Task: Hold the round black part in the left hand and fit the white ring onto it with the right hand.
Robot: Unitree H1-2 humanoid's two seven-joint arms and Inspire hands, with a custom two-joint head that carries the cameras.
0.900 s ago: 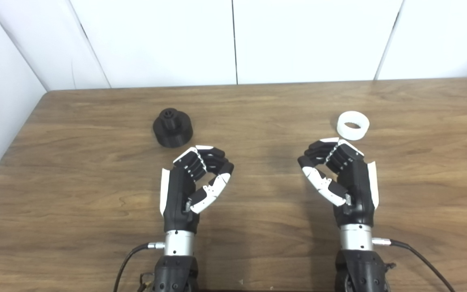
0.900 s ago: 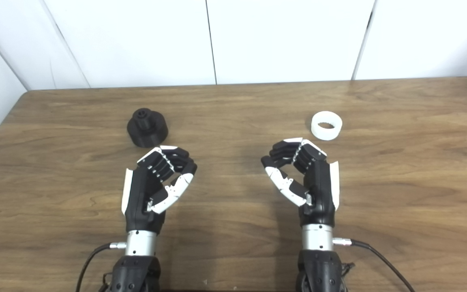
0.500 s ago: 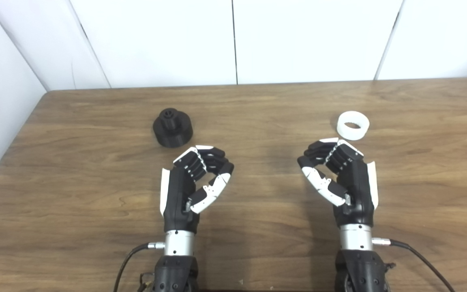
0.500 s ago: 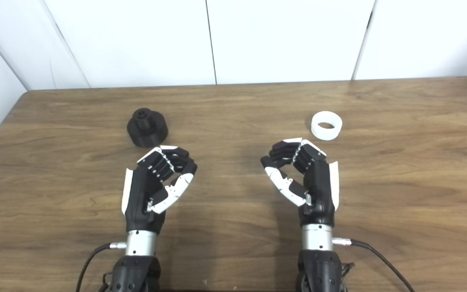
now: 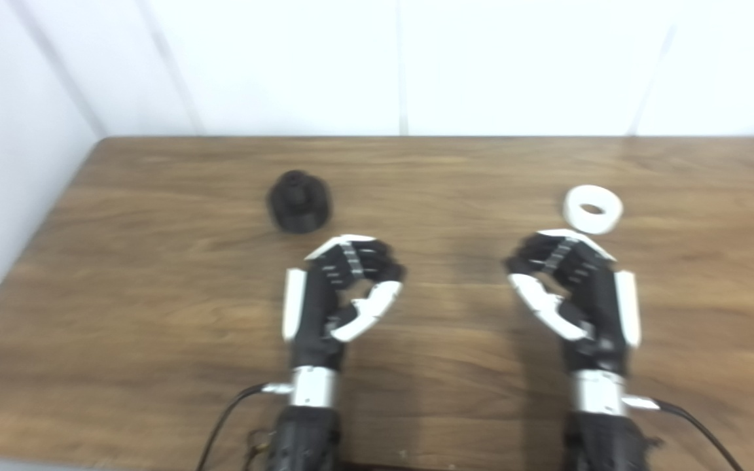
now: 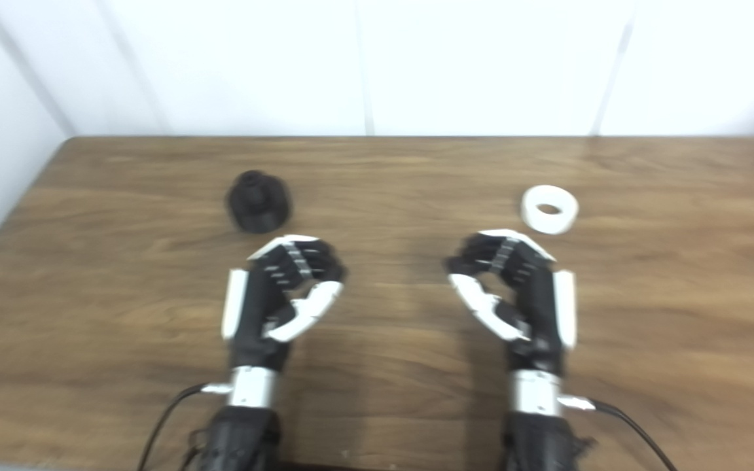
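Since half a second ago the whole picture has slid rightward and gone blurry, so the camera has moved; nothing on the wooden table [image 5: 154, 294] has shifted against anything else. The left hand [image 5: 334, 294] rests low over the near table, fingers curled toward the thumb around an empty gap, holding nothing. The right hand [image 5: 576, 291] mirrors it, curled and empty too. The round black part [image 5: 298, 201] sits on the table just beyond the left hand, apart from it. The white ring [image 5: 592, 209] lies flat just beyond the right hand's knuckles, untouched.
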